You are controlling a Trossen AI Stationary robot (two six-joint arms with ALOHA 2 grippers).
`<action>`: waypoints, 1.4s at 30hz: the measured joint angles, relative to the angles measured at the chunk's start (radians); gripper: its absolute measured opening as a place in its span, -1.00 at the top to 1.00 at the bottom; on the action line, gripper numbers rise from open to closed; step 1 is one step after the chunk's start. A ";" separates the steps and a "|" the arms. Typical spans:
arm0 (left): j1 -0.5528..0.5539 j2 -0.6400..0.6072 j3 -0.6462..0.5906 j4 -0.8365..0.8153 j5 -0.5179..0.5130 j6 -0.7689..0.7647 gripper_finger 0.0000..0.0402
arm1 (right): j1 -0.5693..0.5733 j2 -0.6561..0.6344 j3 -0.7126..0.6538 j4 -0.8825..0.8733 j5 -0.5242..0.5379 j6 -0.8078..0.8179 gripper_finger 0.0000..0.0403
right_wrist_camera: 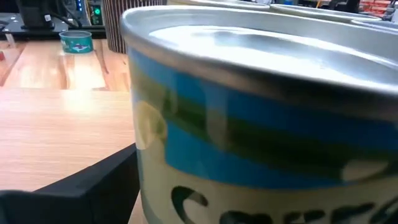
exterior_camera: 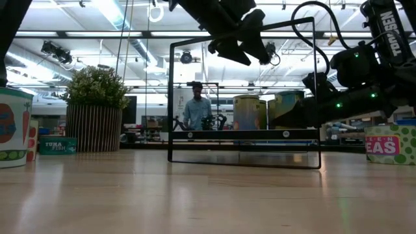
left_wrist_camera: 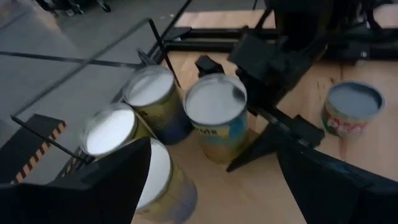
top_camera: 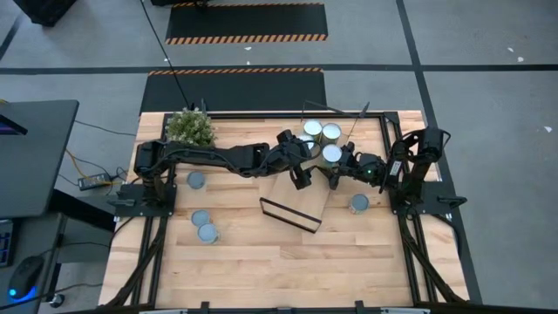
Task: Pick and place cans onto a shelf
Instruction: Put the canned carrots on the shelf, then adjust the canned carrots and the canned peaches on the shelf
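Right pincer (top_camera: 335,171) spread around can (right_wrist_camera: 261,112), label cut off.

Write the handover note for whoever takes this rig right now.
Left gripper: open, empty, over the shelf middle.
Right gripper: open, right against the nearest shelf can, not gripping it.
Shelf: lies skewed mid-table; four cans grouped at its far end.
Still on the table: one can on the right, three on the left.
Plant at the far left; leave it.
Done: four cans placed. Left: the four on the table.
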 joint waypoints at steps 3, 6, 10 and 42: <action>0.000 0.000 0.000 -0.026 0.001 -0.020 -0.76 | 0.000 0.000 0.000 0.011 0.000 -0.011 -0.86; -0.005 0.000 0.000 -0.034 0.000 -0.020 -0.76 | 0.000 -0.010 0.001 0.017 -0.004 -0.014 -0.86; -0.013 0.000 0.000 -0.036 0.000 -0.019 -0.76 | 0.000 -0.046 0.001 0.018 -0.020 -0.018 -0.86; -0.002 0.000 0.000 -0.144 0.000 -0.098 -0.76 | -0.019 -0.463 0.115 -0.457 -0.156 -0.151 -0.86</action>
